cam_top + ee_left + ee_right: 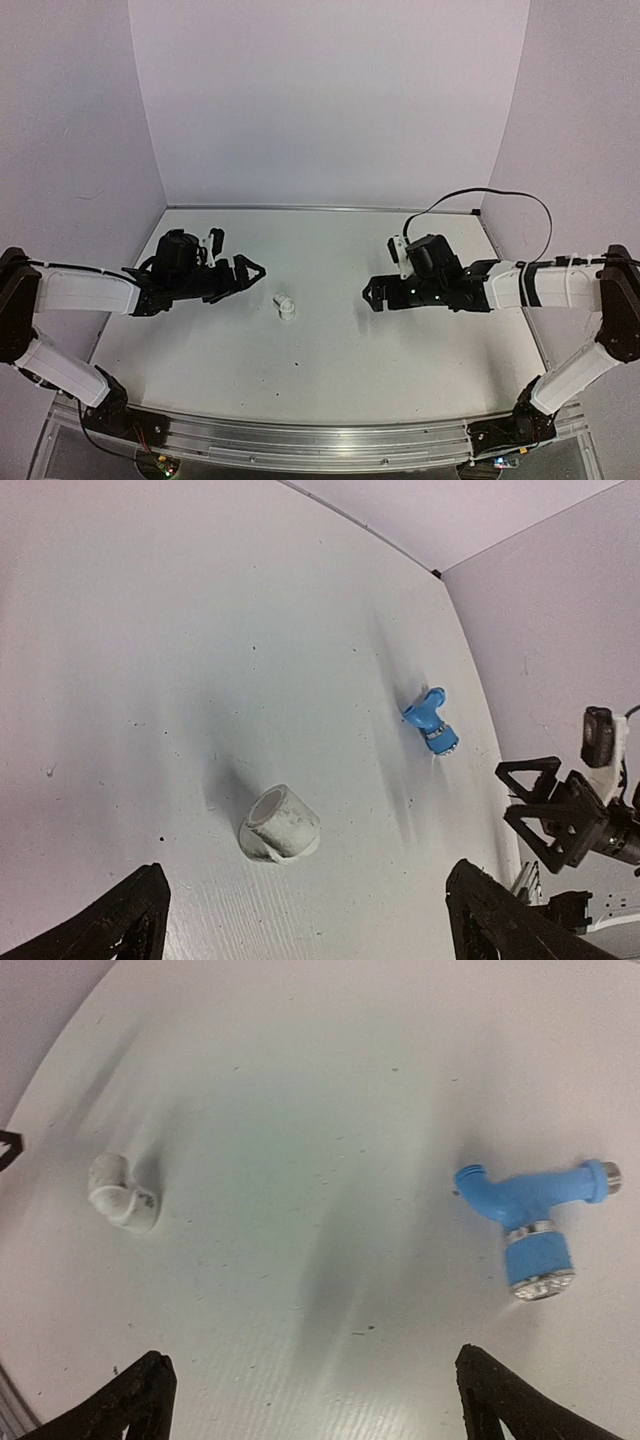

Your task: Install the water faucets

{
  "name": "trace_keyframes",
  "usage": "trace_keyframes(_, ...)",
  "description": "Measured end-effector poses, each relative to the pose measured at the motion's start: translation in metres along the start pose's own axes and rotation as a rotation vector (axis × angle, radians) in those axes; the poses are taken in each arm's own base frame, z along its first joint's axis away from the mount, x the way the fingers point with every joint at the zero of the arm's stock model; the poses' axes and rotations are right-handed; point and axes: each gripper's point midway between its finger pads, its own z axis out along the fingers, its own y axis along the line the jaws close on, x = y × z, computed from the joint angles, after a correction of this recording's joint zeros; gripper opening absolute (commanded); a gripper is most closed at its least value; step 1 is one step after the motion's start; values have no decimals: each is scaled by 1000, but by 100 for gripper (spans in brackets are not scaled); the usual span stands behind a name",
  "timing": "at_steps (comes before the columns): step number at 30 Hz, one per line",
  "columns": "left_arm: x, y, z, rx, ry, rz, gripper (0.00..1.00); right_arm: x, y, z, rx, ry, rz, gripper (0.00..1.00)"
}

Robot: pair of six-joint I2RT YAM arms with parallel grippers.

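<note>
Both my left jaws and my right jaws stand wide open and hold nothing. The white fitting (286, 306) lies on its side near the middle of the worktop (330, 380). Seen from above, it is at about 4 o'clock from my left jaws and 9 o'clock from my right. The blue tap (530, 1220) lies flat, well apart from it. It is at 3 o'clock in my right wrist view, and in my left wrist view at 2 o'clock from the fitting.

I judge the step in hand to be the pickup, one piece per arm. To do it well, I should take the fitting across its round body with my left jaws and leave its open mouth free. My right jaws should close on the tap's thick blue barrel, with the narrow grey-tipped end left bare to go in. I should then line the two up before pushing or turning.

From above the tap does not show at all; I take it my right wrist covers it. My own fingertips are cut off at the lower edge of both wrist views. I can tell that the fitting is a small elbow, but cannot see any thread inside it.
</note>
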Motion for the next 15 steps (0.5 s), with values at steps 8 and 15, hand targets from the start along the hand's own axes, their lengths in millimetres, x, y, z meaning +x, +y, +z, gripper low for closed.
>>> trace_keyframes(8, 5, -12, -15, 21, 28, -7, 100, -30, -109, 13, 211, 36, 171, 96)
trace_keyframes(15, 32, -37, -10, 71, 120, 25, 100, -8, -114, 54, 228, 185, 63, 83)
